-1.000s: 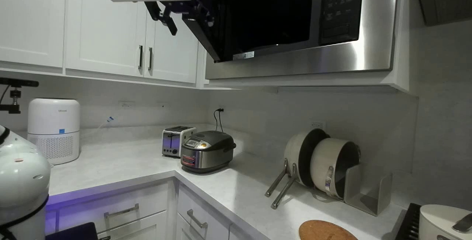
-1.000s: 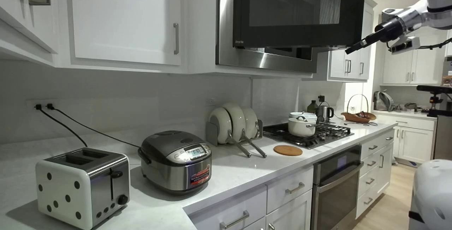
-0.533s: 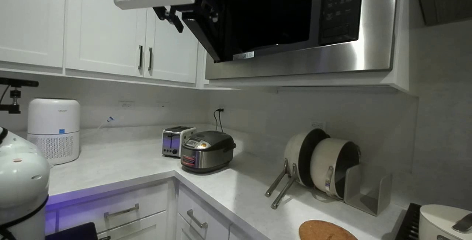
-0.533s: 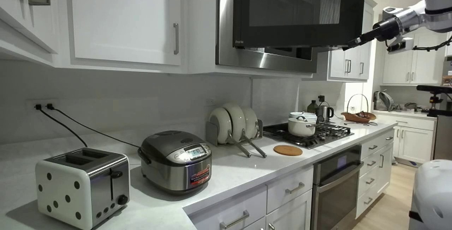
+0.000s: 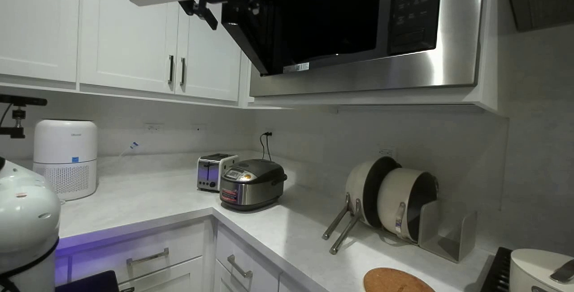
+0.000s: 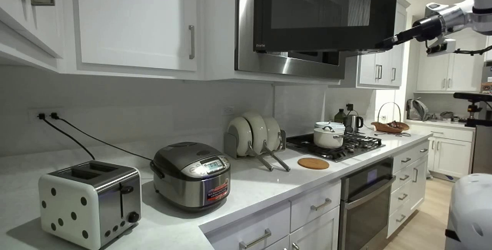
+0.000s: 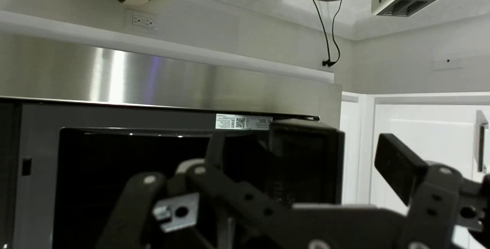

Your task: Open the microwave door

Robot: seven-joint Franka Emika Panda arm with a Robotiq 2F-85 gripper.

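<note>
Evidently, in the wrist view the gripper (image 7: 309, 161) held nothing: its jaws stood wide apart, and the microwave door (image 7: 306, 157) jutted out between the two fingers (image 7: 400, 168) with a gap showing on either side. A sideways drift was the chief danger, as I judged it, since the outer finger could have met the door's front and swung it shut; too deep a thrust might have driven the inner one against the microwave (image 7: 172, 84) itself. In an exterior view the door stood open, well out from the microwave, one dark finger showing on its outer side, in front of white cabinet doors (image 5: 130, 36). Too hard a shove, I thought, might have carried the panel round into those doors. In an exterior view the arm (image 6: 456, 15) held its fingertips (image 6: 388, 43) over the door's lower free corner, dark on dark, so contact could not be told. That low placement was a worry too: pushing there, the fingers could have slipped beneath the bottom edge and lost the door.
</note>
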